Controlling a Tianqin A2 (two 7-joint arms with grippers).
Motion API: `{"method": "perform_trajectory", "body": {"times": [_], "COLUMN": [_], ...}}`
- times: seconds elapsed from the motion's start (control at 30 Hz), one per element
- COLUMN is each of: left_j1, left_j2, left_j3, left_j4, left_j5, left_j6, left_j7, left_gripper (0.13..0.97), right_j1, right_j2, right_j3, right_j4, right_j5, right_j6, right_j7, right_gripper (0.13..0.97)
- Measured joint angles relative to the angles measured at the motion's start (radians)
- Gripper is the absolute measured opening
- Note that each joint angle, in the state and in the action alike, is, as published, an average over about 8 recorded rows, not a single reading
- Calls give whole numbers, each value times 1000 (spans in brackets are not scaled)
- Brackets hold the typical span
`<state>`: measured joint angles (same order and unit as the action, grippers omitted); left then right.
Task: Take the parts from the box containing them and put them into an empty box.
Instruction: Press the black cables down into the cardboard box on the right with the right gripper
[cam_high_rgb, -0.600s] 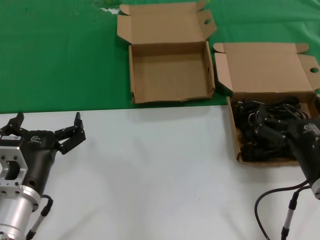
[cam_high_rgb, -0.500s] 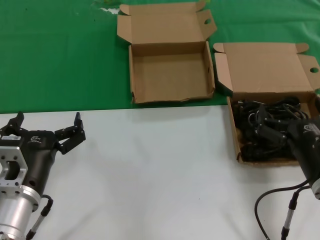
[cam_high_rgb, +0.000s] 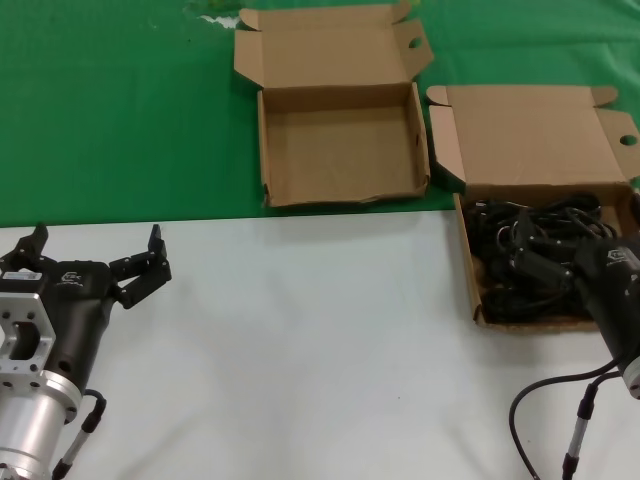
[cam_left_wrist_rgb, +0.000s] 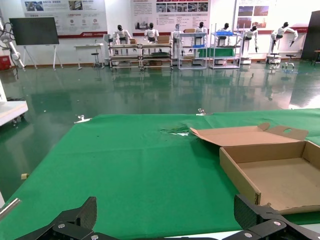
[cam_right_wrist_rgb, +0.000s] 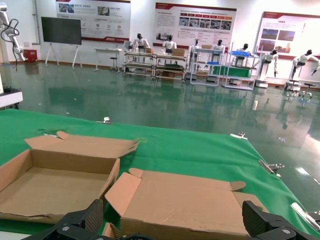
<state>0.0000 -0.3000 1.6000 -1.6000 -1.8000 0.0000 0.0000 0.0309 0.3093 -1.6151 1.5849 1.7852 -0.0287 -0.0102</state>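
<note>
While the parts (cam_high_rgb: 535, 255) lie tangled without one clear direction, right hand (cam_high_rgb: 528, 262) hovers still near them, grip open.

Two cardboard boxes sit open: one empty box (cam_high_rgb: 340, 150) and one box with cords (cam_high_rgb: 470, 270). The cords (cam_high_rgb: 530, 255) form a tangle too knotted to count. Two grippers show.

Black grippers with white logos cap both arms: the left gripper (cam_high_rgb: 95, 252) on a silver screw-studded cylinder, the right gripper (cam_high_rgb: 530, 262) trailing looped black cable.
</note>
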Motion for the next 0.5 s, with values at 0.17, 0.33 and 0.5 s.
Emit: {"method": "perform_trajectory", "body": {"times": [0.17,0.33,0.5], "left_j1": [0,0,0], "left_j2": [0,0,0], "left_j3": [0,0,0], "left_j4": [0,0,0], "left_j5": [0,0,0], "left_j6": [0,0,0], "left_j7": [0,0,0], "left_gripper": [966,966,966], "right_j1": [0,0,0], "right_j2": [0,0,0], "right_j3": [0,0,0], "right_j4": [0,0,0], "right_j5": [0,0,0], "right_j6": [0,0,0], "right_j7": [0,0,0], "right_gripper": [966,966,966]}}
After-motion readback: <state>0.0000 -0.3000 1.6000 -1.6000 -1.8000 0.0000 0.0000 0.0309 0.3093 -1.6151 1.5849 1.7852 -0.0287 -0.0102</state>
